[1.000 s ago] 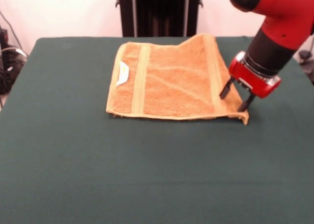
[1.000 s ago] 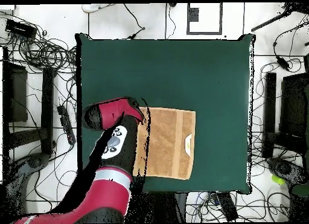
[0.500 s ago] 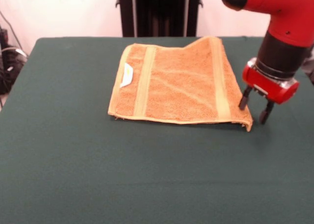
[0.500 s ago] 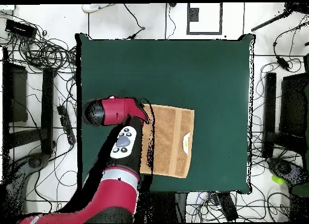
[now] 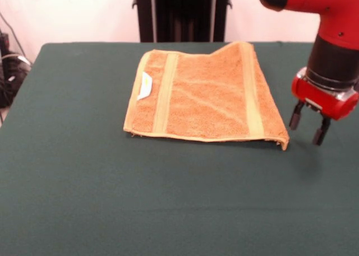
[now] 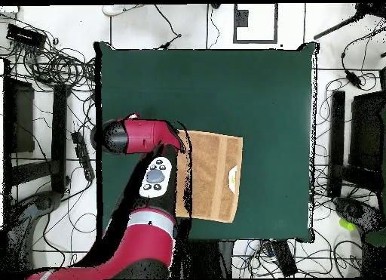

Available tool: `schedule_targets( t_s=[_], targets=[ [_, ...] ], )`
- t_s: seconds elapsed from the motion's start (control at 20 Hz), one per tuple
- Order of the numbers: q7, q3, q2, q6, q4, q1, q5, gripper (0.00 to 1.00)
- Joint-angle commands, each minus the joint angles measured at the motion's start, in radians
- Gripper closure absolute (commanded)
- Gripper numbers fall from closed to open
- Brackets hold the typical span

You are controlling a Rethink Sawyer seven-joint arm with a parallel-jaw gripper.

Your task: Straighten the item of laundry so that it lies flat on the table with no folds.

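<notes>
The claw [image 5: 309, 126] hangs empty, fingers parted, just beside the terry towel [image 5: 202, 96], clear of its curled corner. The orange-tan towel, with two smooth paler bands and a white label [image 5: 145, 85], lies on the green felt table [image 5: 112, 200].

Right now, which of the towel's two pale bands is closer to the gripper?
The band on the towel's right side in the front view, beside the open gripper; the other band runs next to the white label.
</notes>
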Motion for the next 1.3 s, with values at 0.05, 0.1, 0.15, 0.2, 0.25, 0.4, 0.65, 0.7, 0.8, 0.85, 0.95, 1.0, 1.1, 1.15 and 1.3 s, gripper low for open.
schedule_targets(
  t_s=[0.05, 0.1, 0.15, 0.2, 0.25, 0.4, 0.65, 0.7, 0.8, 0.85, 0.95, 1.0, 1.1, 1.15, 1.3],
  targets=[
    [0.014, 0.083, 0.016, 0.149, 0.061, 0.021, -0.024, 0.0],
    [-0.044, 0.069, 0.009, 0.208, 0.064, 0.02, -0.064, 0.0],
    [-0.094, 0.057, -0.001, 0.259, 0.071, 0.015, -0.099, 0.0],
    [-0.128, 0.043, -0.01, 0.289, 0.08, 0.012, -0.129, 0.0],
    [-0.16, 0.033, -0.019, 0.307, 0.088, 0.009, -0.161, 0.0],
    [-0.249, 0.035, -0.048, 0.353, 0.095, -0.01, -0.25, 0.0],
    [-0.301, 0.07, -0.076, 0.411, 0.08, -0.032, -0.373, 0.0],
    [-0.297, 0.077, -0.076, 0.424, 0.069, -0.036, -0.386, 0.0],
    [-0.302, 0.098, -0.109, 0.469, 0.069, -0.056, -0.397, 0.0],
    [-0.322, 0.109, -0.13, 0.494, 0.07, -0.068, -0.406, 0.0],
    [-0.351, 0.127, -0.173, 0.535, 0.076, -0.087, -0.423, 0.0],
    [-0.357, 0.13, -0.19, 0.541, 0.083, -0.095, -0.432, 0.0],
    [-0.369, 0.13, -0.216, 0.536, 0.097, -0.108, -0.462, 0.0],
    [-0.378, 0.125, -0.217, 0.509, 0.109, -0.112, -0.492, 0.0],
    [-0.391, 0.107, -0.211, 0.409, 0.139, -0.121, -0.596, 0.0]
  ],
)
